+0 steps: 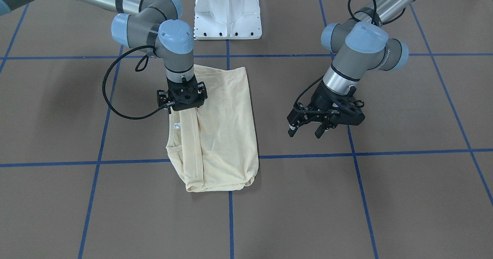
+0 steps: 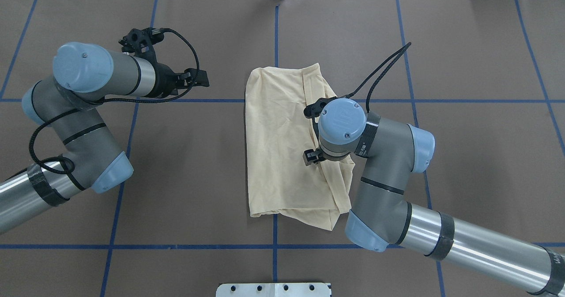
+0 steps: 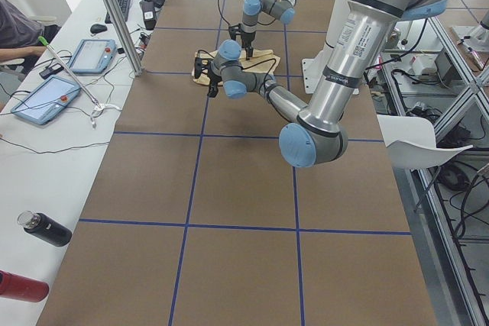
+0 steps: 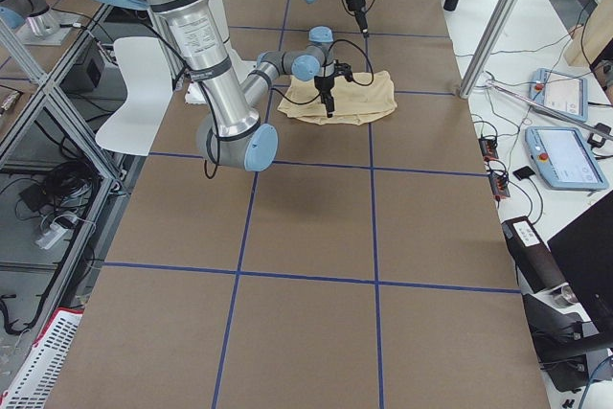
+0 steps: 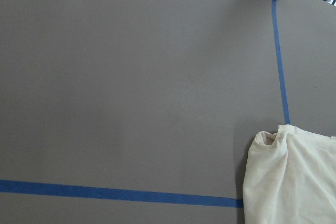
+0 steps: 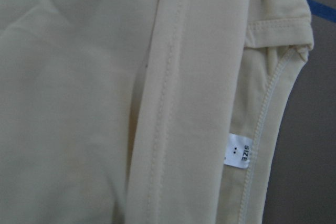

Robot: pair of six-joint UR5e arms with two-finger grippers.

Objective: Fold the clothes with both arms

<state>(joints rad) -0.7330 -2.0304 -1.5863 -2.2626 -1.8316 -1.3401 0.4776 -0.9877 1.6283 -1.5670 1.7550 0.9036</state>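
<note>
- The right gripper (image 1: 181,99) is pointing straight down onto the T-shirt (image 1: 225,136), at its edge on the robot's right. The wrist is hiding its fingers in every view, so I cannot tell whether it is clenching cloth or released.
- The left gripper (image 1: 307,130) is hanging with its fingers spread and nothing between them. It is well apart from the shirt, toward the tabletop's left end.
- The tabletop (image 1: 404,197) is carrying the shirt around its middle, away from every edge.
- The T-shirt is lying folded into a rough rectangle, plain cloth facing up and no print showing.
  - With the left gripper idling far off, a pull from the right side alone is likely to drag the whole bundle and skew it.
- A long seamed strip (image 6: 184,103), probably a sleeve, is running under the right gripper and is lying flat on the shirt.
  - If only that layer is being taken, it may be slipping free and undoing the fold.
- The neck label (image 6: 237,151) is showing the word "SIZE"; nothing else on it is reading clearly.
</note>
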